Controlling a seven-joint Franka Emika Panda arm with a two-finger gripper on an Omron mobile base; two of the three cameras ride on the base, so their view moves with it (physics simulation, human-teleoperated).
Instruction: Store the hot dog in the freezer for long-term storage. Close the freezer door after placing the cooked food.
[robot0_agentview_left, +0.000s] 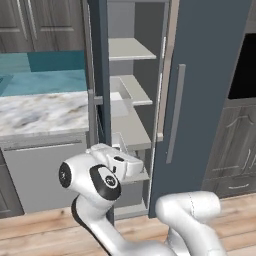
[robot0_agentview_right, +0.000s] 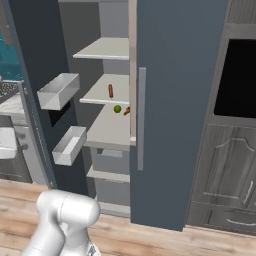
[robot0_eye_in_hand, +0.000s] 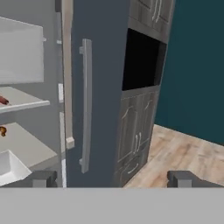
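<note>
I judged the storing step done: the small slender reddish-brown hot dog (robot0_agentview_right: 110, 90) lay on a pale grey inner shelf (robot0_agentview_right: 107, 95) of the tall slate-blue freezer (robot0_agentview_right: 112, 60), towards the shelf's left side in the right base view, with nothing touching it. On the shelf below, at about five o'clock from it, sat a small round green fruit (robot0_agentview_right: 117, 108) with a small orange-brown item (robot0_agentview_right: 127, 111) just beside it at three o'clock; I could not tell what that item was.

What remained was the closing. The tall slate-blue freezer door (robot0_agentview_right: 35, 75) with its white inner bins (robot0_agentview_right: 58, 90) stood swung wide open at nine o'clock of the compartment. In the hand view the fingers (robot0_eye_in_hand: 40, 179) were spread wide with nothing between them, and the camera looked along the long grey vertical handle (robot0_eye_in_hand: 85, 105) of the shut plain door, with the dark wood-grain cabinets (robot0_eye_in_hand: 135, 131) at three o'clock of it.

By my reckoning, the next move called for swinging the hand round towards nine o'clock, getting behind the open door's outer face, and pushing it through its arc until it met the cabinet edge. The risk I saw was catching the protruding bins on the way.
</note>
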